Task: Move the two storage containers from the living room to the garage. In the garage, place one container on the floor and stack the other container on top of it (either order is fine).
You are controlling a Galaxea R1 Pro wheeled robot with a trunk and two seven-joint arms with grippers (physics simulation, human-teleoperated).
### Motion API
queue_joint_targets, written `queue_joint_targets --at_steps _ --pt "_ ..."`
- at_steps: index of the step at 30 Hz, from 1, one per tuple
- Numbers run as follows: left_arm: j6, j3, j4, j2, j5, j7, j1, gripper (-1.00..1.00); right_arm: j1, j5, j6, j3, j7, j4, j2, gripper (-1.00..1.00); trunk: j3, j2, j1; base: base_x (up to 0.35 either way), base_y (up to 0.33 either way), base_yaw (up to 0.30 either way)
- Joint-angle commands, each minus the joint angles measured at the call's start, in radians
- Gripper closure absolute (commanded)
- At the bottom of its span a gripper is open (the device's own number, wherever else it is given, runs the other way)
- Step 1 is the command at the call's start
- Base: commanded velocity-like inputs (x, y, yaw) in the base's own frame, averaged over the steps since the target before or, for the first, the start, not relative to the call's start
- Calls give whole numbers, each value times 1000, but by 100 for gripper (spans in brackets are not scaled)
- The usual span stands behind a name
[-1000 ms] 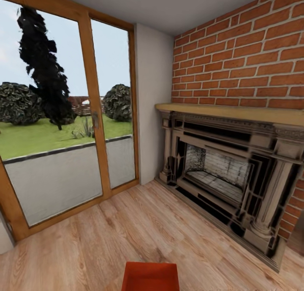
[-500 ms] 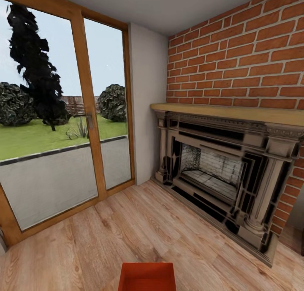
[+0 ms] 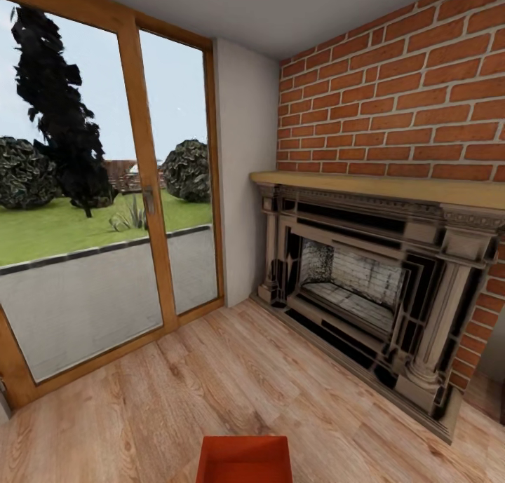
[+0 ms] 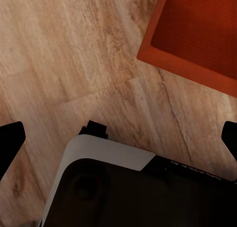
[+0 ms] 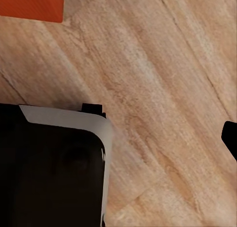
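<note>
The robot stands in the living room, so the task looks barely begun: nothing has reached the garage, and both carrying and stacking remain.

From left to right: tall wood-framed glass doors (image 3: 105,188) onto a lawn, a white wall strip, then a red brick fireplace (image 3: 365,287).

One storage container (image 3: 244,460) sits on the light wood plank floor (image 3: 210,385), directly ahead of the robot. It is orange-red, rectangular, open-topped and thin-walled, seemingly empty.

The left tool (image 4: 118,140) is spread wide, holding nothing. The right tool's spread cannot be judged.
</note>
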Motion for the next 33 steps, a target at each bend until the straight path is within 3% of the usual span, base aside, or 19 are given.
queue_joint_targets --at_steps 1,33 --pt "-2 -4 0 0 5 2 -1 -100 -1 -7 -5 8 0 3 1 -100 -1 -1 0 0 0 0" --pt "-3 -4 0 0 3 2 -1 -100 -1 -7 -3 11 0 1 5 -100 -1 -1 0 0 0 0"
